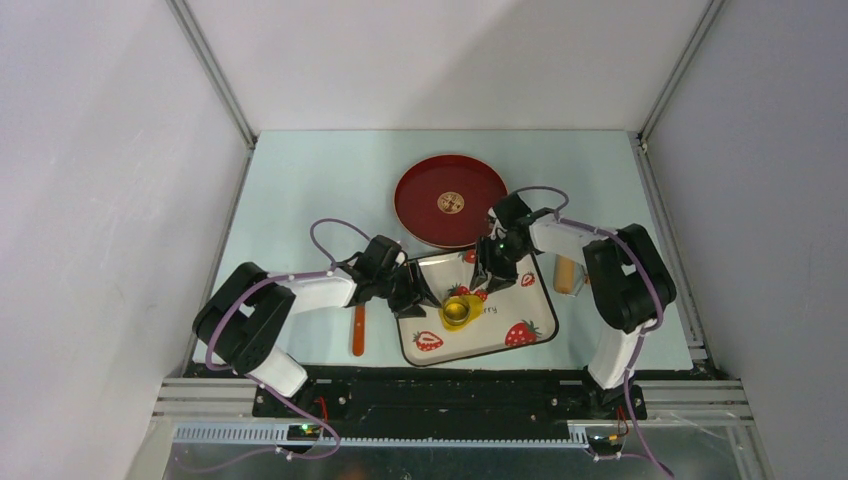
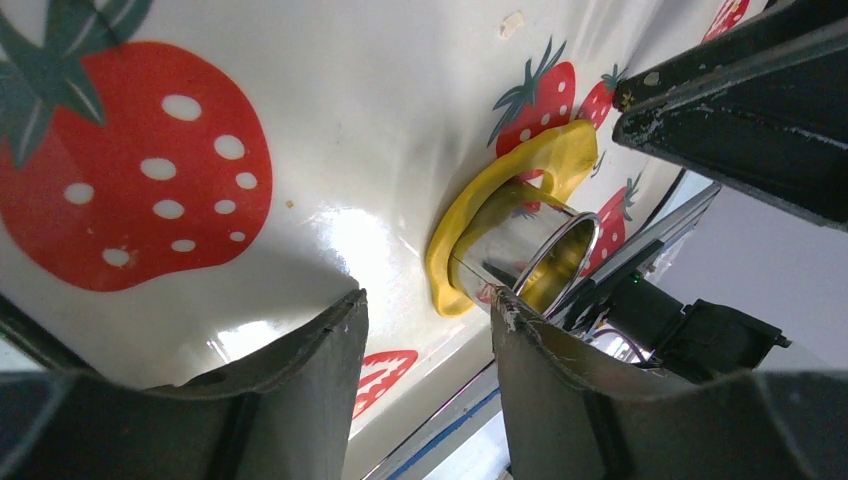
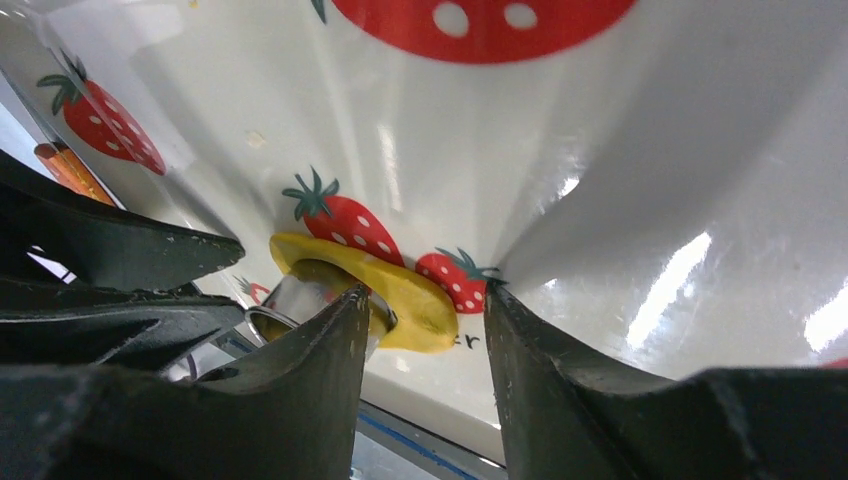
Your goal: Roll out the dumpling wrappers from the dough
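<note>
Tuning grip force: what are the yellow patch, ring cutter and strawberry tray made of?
Dough: soft matte yellow putty, lumpy bent edges. Ring cutter: likely polished metal, mirror reflections. Tray: hard and glossy, perhaps plastic or enamel; sharp glare spots.

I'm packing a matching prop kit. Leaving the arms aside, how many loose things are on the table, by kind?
Red plate: 1
Strawberry tray: 1
Yellow dough: 1
Metal ring cutter: 1
Orange-handled tool: 1
Wooden rod: 1
Total: 6
</note>
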